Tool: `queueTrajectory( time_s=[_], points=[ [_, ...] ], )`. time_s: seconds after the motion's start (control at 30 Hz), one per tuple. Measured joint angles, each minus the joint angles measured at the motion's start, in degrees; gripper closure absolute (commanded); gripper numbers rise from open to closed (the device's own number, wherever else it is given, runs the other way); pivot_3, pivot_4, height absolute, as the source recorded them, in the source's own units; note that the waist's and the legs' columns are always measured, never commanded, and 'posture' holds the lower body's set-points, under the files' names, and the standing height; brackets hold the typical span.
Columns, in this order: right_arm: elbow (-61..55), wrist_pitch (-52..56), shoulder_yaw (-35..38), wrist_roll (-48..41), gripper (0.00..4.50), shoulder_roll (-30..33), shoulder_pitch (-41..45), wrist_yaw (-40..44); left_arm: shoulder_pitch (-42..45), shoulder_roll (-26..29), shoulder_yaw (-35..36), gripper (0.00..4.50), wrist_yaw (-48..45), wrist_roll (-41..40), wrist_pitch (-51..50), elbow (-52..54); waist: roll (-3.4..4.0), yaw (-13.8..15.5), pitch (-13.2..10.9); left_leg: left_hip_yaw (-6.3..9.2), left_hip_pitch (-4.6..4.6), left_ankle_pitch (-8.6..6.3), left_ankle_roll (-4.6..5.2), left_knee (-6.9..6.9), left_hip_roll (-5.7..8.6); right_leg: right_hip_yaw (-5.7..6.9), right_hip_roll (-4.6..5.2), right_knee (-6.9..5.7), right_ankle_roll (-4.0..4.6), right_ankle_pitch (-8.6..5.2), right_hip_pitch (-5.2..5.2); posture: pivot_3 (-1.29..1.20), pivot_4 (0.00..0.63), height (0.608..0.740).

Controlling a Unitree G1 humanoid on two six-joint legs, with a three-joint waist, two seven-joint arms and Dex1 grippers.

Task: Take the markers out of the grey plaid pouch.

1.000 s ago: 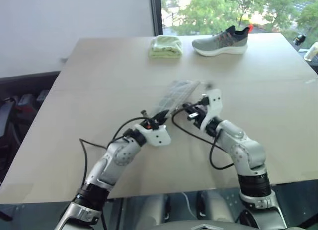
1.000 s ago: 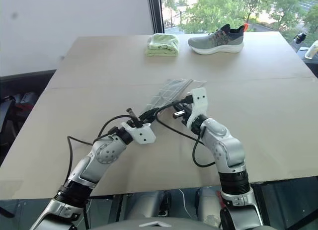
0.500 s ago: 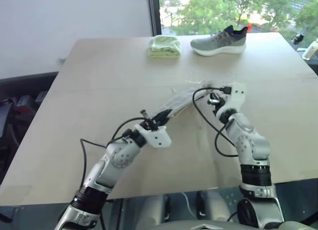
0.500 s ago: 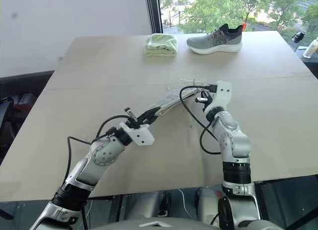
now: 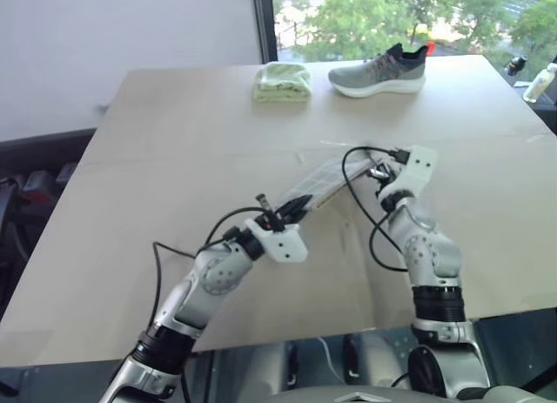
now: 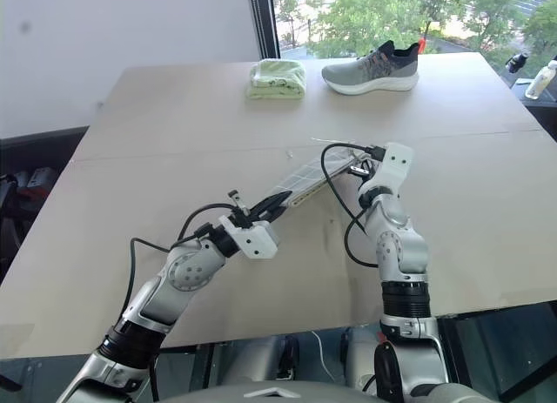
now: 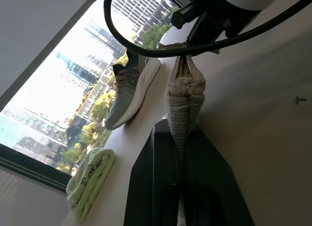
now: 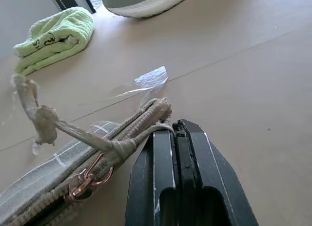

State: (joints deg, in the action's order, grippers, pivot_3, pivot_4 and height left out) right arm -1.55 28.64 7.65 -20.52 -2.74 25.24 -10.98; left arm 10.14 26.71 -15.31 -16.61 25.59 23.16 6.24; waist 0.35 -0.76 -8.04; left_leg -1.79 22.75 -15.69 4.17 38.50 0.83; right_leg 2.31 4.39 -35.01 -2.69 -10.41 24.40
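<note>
The grey plaid pouch hangs stretched above the table, between my two grippers. My left gripper is shut on its near end; in the left wrist view the fabric is pinched between the fingers. My right gripper is shut on the far end, where the pouch's corner and cord run into the fingertips. A frayed drawstring and a copper clasp hang from that end. The markers are hidden.
A grey sneaker and a folded light-green cloth lie at the table's far edge. A bottle stands at the far right. A clear plastic scrap lies just beyond the pouch.
My right gripper has swung out to the right and away, turning level and drawing the pouch's far end with it. The pouch now hangs taut. The left gripper has barely moved.
</note>
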Motion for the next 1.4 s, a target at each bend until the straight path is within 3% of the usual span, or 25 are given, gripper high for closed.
queueTrajectory(
  time_s=[0.2,0.27,0.37,0.6,0.7,0.77,0.8,0.87,0.93,1.07,1.1,1.2,1.3,1.4],
  points=[
    [0.55,-1.12,0.0,-0.8,4.5,-0.03,0.0,-3.94,0.05,0.0,-0.72,4.46,-0.4,0.0,0.02,-0.02,0.0,0.01,0.0,-0.02,0.0,0.0,0.0,0.0,0.0,-0.03,0.0,0.01,0.0,0.0,0.01,0.0,0.15,0.74],
    [1.8,-3.43,4.99,0.06,4.5,1.03,0.38,-8.67,-0.63,0.69,0.34,4.46,-0.36,-0.95,0.98,0.41,0.0,0.36,0.0,-0.02,0.0,0.0,-0.01,0.0,0.01,-0.02,0.03,0.02,0.0,0.0,0.0,0.0,0.15,0.74],
    [2.52,-4.28,5.97,-0.1,4.5,1.84,0.3,-10.21,-0.98,0.78,-0.68,4.46,-0.72,-0.97,1.53,0.44,0.03,-0.05,-0.02,-0.2,0.01,0.0,-0.01,-0.01,0.02,-0.18,0.03,0.0,-0.01,0.0,0.07,0.0,0.15,0.74],
    [2.48,-3.38,6.19,-2.76,4.5,1.78,-0.09,-8.93,-1.19,1.21,-0.3,4.46,-0.71,-1.03,1.55,0.44,0.03,-0.15,-0.02,-0.28,-0.04,-0.12,0.22,-0.03,-0.09,-0.38,-0.12,-0.28,0.01,-0.01,0.22,0.0,0.15,0.74],
    [0.73,-1.95,6.93,-6.84,3.86,1.9,-2.26,-4.36,-1.54,1.59,1.21,4.5,-0.67,-1.21,1.55,0.34,0.03,-0.1,-0.02,-0.28,-0.04,-0.14,0.25,-0.02,-0.11,-0.4,-0.12,-0.3,0.01,-0.01,0.23,0.0,0.15,0.74],
    [-2.55,1.36,6.79,-10.5,3.17,4.18,-4.41,1.44,-1.57,1.96,2.68,4.5,-0.64,-1.85,1.43,0.03,0.04,0.02,-0.02,-0.3,-0.03,-0.14,0.26,-0.01,-0.1,-0.42,-0.1,-0.3,0.01,-0.01,0.25,0.0,0.15,0.74],
    [-4.2,4.01,6.03,-11.83,2.53,6.36,-5.09,4.36,-1.55,1.81,3.01,4.5,-0.66,-2.16,1.3,-0.11,0.04,0.04,-0.02,-0.35,-0.03,-0.15,0.27,0.01,-0.1,-0.45,-0.07,-0.3,0.01,-0.01,0.25,0.0,0.15,0.74],
    [-6.78,7.86,3.97,-13.35,1.73,11.13,-6.59,9.17,-1.59,1.51,3.28,4.5,-0.73,-2.66,1.15,-0.14,0.03,0.08,-0.02,-0.36,-0.02,-0.16,0.28,0.02,-0.08,-0.44,-0.04,-0.29,0.0,-0.01,0.24,0.0,0.15,0.74],
    [-8.53,10.83,2.54,-14.18,1.73,14.31,-7.85,13.26,-1.51,1.17,3.4,4.5,-0.96,-3.28,0.93,-0.15,0.02,0.08,-0.01,-0.36,-0.02,-0.16,0.29,0.02,-0.09,-0.44,-0.04,-0.29,0.0,-0.01,0.25,0.0,0.15,0.74],
    [-13.78,18.32,0.42,-19.97,1.73,29.59,-10.87,29.92,-1.53,0.51,3.61,4.5,-3.39,-7.34,-0.67,-0.08,-0.01,0.27,-0.04,-0.38,0.0,-0.17,0.31,0.04,-0.08,-0.42,-0.01,-0.26,0.0,-0.01,0.25,0.0,0.15,0.74],
    [-14.64,18.73,0.76,-20.69,1.73,30.77,-10.85,31.4,-1.53,0.44,3.61,4.5,-3.61,-7.78,-0.91,-0.09,-0.02,0.21,-0.04,-0.38,-0.02,-0.17,0.31,0.04,-0.09,-0.42,-0.02,-0.26,0.0,-0.01,0.25,0.0,0.15,0.74],
    [-17.49,21.92,3.49,-27.64,3.02,34.62,-10.71,38.4,-1.47,0.15,3.61,4.5,-4.69,-9.27,-1.51,-0.07,-0.11,0.14,-0.08,-0.36,-0.05,-0.18,0.32,0.05,-0.19,-0.43,-0.12,-0.29,0.0,-0.01,0.23,0.0,0.15,0.74],
    [-19.13,23.51,3.8,-30.42,4.44,35.53,-9.78,40.39,-1.45,0.09,3.6,4.5,-5.44,-10.0,-1.57,-0.07,-0.18,0.16,-0.12,-0.36,-0.05,-0.17,0.32,0.06,-0.26,-0.46,-0.19,-0.29,0.01,-0.01,0.23,0.0,0.15,0.74],
    [-18.79,23.36,3.56,-30.13,4.44,34.39,-7.76,39.78,-1.37,0.01,3.58,4.5,-6.03,-10.06,-1.56,-0.07,-0.22,0.25,-0.12,-0.37,-0.03,-0.17,0.31,0.1,-0.26,-0.48,-0.19,-0.3,0.01,-0.01,0.24,0.0,0.15,0.74]
  ],
)
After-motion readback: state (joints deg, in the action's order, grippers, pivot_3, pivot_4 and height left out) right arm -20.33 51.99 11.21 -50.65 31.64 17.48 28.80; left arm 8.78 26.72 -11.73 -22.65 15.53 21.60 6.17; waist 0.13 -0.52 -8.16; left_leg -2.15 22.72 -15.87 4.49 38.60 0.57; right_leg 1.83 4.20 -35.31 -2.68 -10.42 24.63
